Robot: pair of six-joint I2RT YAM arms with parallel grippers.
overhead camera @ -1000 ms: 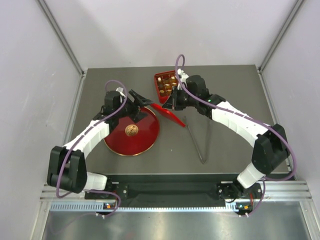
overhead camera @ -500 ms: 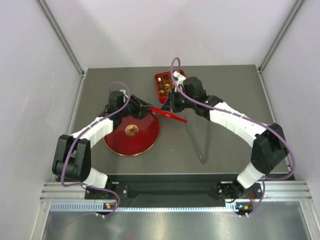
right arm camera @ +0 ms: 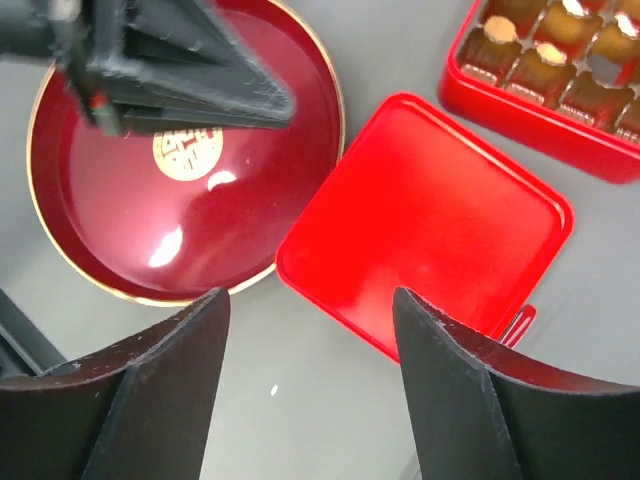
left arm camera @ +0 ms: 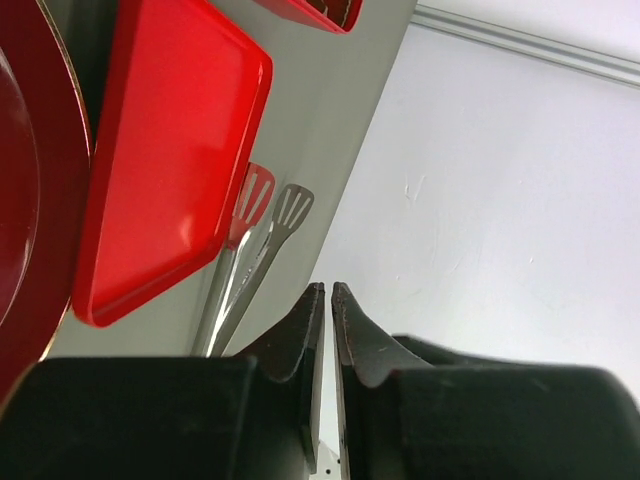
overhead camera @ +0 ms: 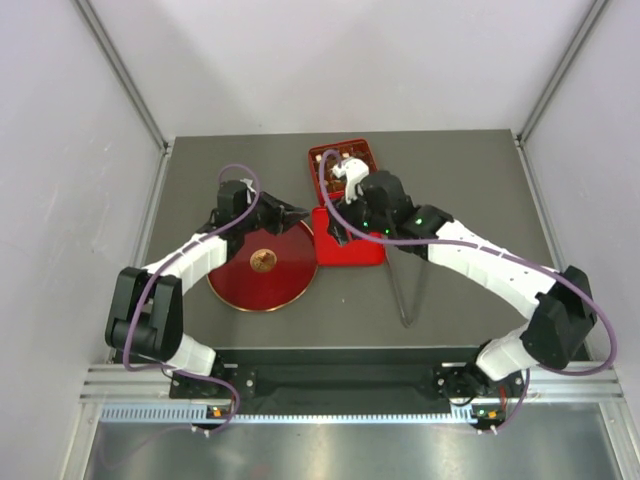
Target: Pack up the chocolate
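The chocolate [right arm camera: 545, 45] sits in the cells of an open red box [overhead camera: 340, 165] at the back of the table, as several tan and dark pieces. The box's red lid [overhead camera: 348, 242] lies flat on the table just in front of it, also visible in the right wrist view [right arm camera: 430, 230] and the left wrist view [left arm camera: 170, 150]. My right gripper [right arm camera: 308, 300] hovers open above the lid's near-left edge, with nothing between its fingers. My left gripper [left arm camera: 328, 290] is shut on nothing, hanging over the round plate's far edge left of the lid [overhead camera: 293, 214].
A round dark-red plate [overhead camera: 240, 280] with a gold emblem [right arm camera: 186, 152] lies left of the lid, touching or almost touching it. Metal tongs [overhead camera: 402, 285] lie to the right of the lid, their tips [left arm camera: 270, 205] by its edge. Grey walls surround the table.
The lid, held tilted above the table before, now lies flat. My right gripper has opened and let it go. My left gripper has shut and moved toward the lid.
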